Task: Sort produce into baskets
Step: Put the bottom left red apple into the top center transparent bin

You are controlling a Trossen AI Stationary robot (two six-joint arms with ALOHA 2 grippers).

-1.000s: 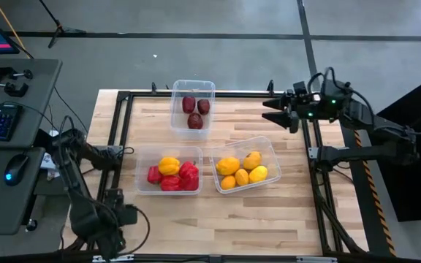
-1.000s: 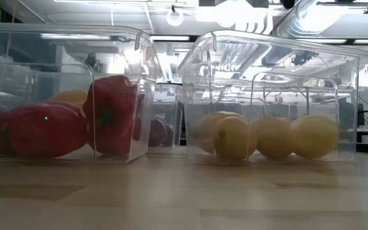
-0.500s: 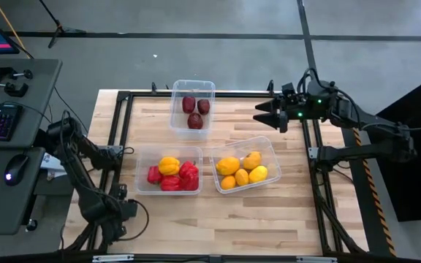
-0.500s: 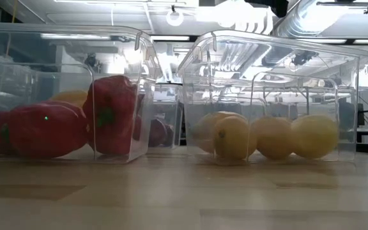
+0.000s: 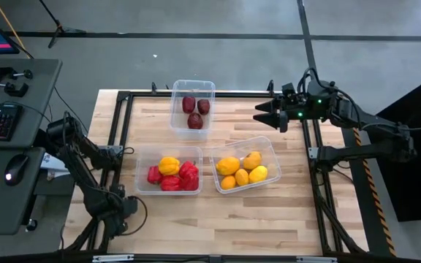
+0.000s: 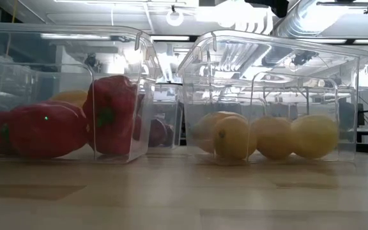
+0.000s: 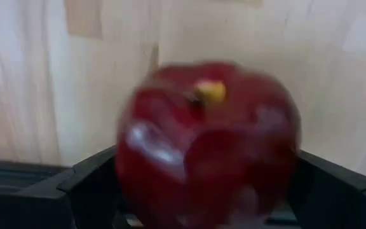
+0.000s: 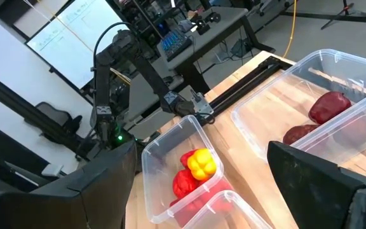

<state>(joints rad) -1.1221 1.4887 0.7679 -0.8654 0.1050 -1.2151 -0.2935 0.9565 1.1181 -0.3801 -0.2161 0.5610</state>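
The left gripper (image 5: 107, 212), low at the frame's lower left, nears a dark red apple (image 7: 208, 143) with wide-set fingers (right gripper (image 5: 263, 113) hangs open, empty, upper right), so next seemingly comes gripping it and carrying it to the maroon-fruit tub (image 5: 193, 88).

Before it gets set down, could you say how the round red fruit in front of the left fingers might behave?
The red fruit looks round, so it would probably roll once released. Its glossy skin may slip in the left gripper.
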